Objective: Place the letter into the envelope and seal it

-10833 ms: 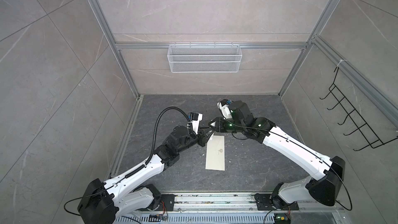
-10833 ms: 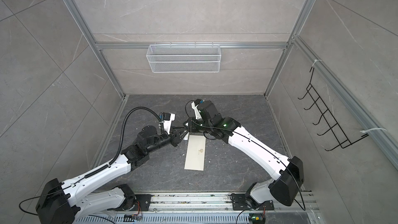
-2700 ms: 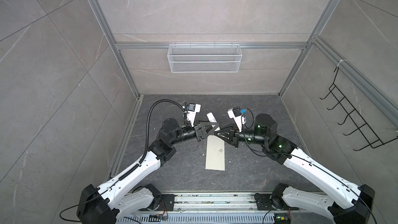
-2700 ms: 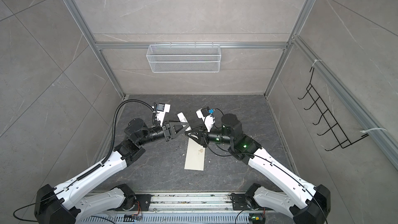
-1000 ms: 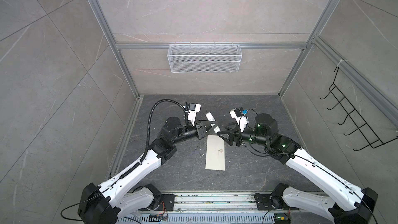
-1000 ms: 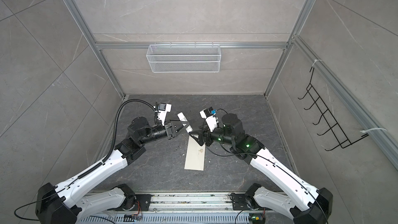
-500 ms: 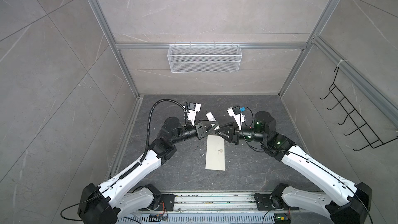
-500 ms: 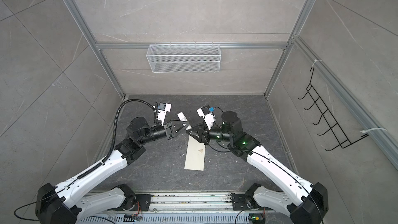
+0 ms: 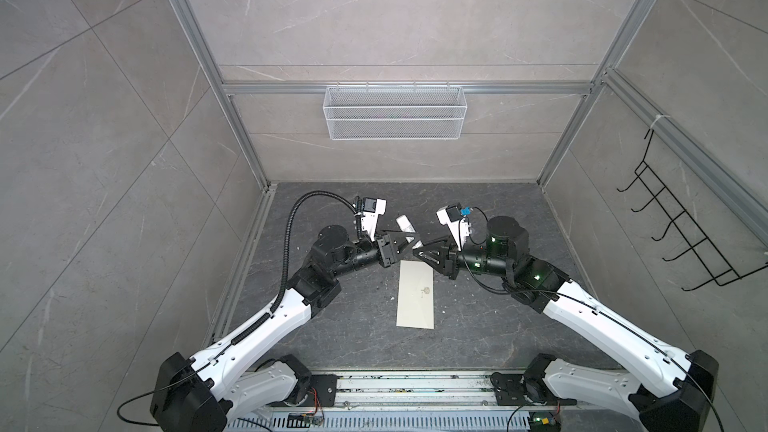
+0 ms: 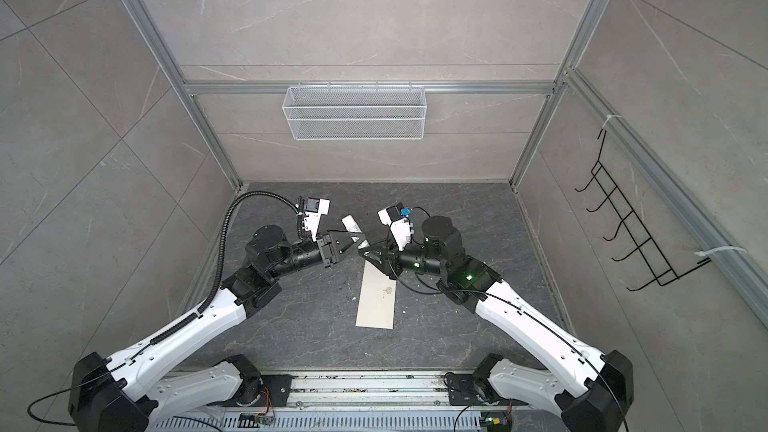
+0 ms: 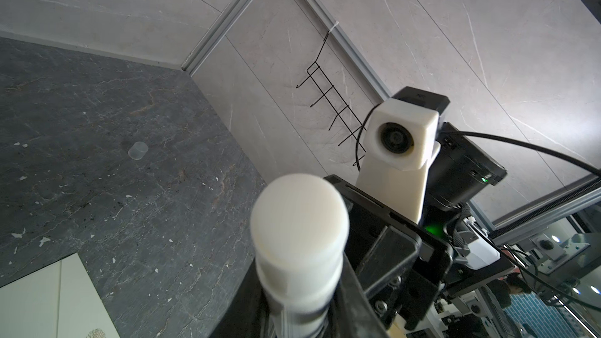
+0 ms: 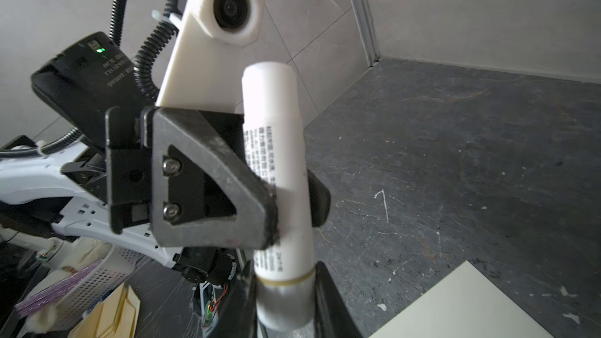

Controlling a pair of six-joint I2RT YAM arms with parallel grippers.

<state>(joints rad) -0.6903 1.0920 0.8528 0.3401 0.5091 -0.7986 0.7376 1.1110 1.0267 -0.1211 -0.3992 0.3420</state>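
The cream-white envelope (image 9: 415, 305) (image 10: 376, 305) lies flat on the dark table, its small emblem facing up; a corner of it shows in the wrist views (image 11: 39, 304) (image 12: 471, 304). The letter is out of view. Just behind the envelope's far end, a white glue stick (image 9: 405, 224) (image 10: 352, 224) (image 12: 276, 157) is held in the air between both arms. My left gripper (image 9: 409, 241) (image 10: 358, 238) (image 11: 296, 300) is shut on its printed body. My right gripper (image 9: 417, 252) (image 10: 365, 252) (image 12: 286, 304) is shut on its greyish end, below a yellow ring.
A small clear cap (image 11: 138, 150) stands on the table towards the far right corner. Pale specks dot the table round the envelope. A white wire basket (image 9: 395, 112) hangs on the back wall and a black hook rack (image 9: 685, 243) on the right wall.
My right gripper has moved in towards the left one and closed on the glue stick's end. The left gripper has kept its hold, and the envelope has not moved.
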